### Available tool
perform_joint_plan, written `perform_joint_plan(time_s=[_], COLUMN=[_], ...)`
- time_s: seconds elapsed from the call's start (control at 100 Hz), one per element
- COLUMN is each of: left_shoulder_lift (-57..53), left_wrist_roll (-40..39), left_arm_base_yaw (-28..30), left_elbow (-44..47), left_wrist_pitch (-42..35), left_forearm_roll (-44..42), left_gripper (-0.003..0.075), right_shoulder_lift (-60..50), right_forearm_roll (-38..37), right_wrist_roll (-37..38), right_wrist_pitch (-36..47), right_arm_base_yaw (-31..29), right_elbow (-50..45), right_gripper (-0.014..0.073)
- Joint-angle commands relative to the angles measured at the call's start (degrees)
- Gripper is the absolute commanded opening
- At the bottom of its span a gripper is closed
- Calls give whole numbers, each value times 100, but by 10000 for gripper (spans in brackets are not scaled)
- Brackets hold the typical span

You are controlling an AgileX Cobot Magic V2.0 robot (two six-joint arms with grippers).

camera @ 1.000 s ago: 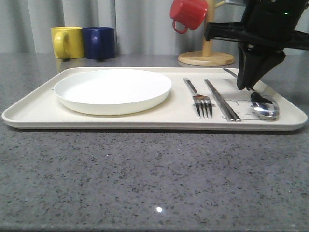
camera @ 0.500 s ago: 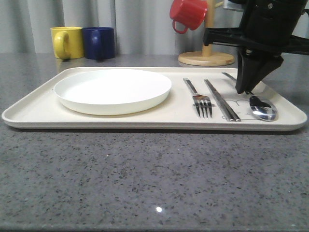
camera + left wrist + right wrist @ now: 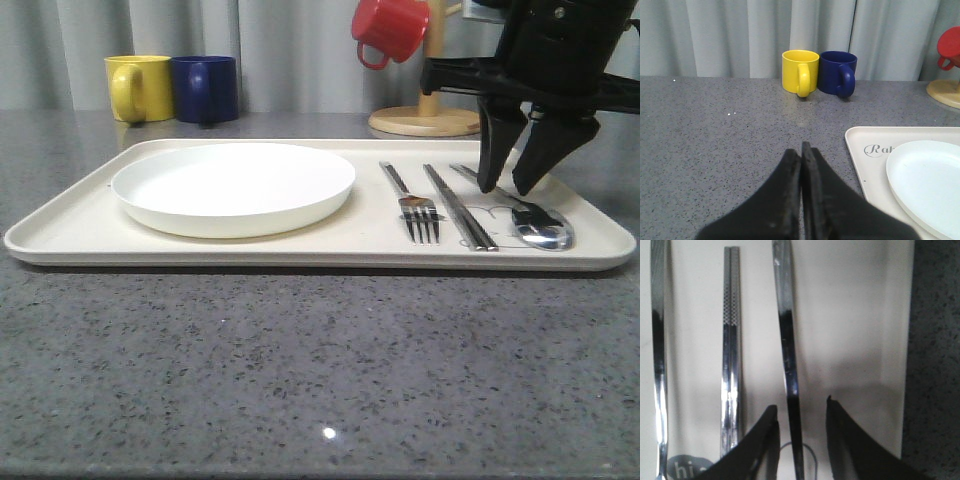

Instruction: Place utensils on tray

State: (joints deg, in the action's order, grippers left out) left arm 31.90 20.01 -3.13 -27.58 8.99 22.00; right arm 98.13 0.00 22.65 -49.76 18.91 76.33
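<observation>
Grey speckled counter [image 3: 300, 360] is occupied by the tray [image 3: 60, 235]; on it the spoon [image 3: 535, 220] is straddled by the spread right gripper [image 3: 508, 187], while the left gripper [image 3: 801, 150] is pressed closed, empty.

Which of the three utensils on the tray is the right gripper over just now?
The spoon, the rightmost piece. The open right gripper straddles its handle, while the chopsticks and the fork lie further left on the tray.
</observation>
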Motion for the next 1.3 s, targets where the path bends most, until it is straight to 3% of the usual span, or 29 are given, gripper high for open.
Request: perform_joint_plan(time_s=[0.0, 0.2, 0.54, 0.81, 1.16, 1.29], left_shoulder_lift=[4, 4, 4, 4, 4, 4], left_wrist_roll=[-58, -58, -58, -58, -58, -58], left_arm_base_yaw=[14, 14, 14, 14, 14, 14], left_elbow=[-169, -169, -169, -169, -169, -169], left_wrist_pitch=[-466, -466, -466, -466, -466, -466], left_forearm_roll=[63, 63, 63, 63, 63, 63], left_gripper=[-17, -17, -17, -17, -17, -17], right_shoulder_lift=[-307, -725, -2002, -3496, -5204, -5813], right_forearm_roll=[-54, -285, -1619, -1756, -1761, -1761], right_wrist_roll=[-19, -19, -19, 239, 481, 481], right_wrist_pitch=[255, 410, 234, 1193, 2471, 3203], right_arm_base_yaw=[1, -47, -286, -315, -1084, -1084], right_elbow=[156, 156, -144, -1592, -3618, -4080], right_gripper=[262, 262, 262, 258, 253, 179])
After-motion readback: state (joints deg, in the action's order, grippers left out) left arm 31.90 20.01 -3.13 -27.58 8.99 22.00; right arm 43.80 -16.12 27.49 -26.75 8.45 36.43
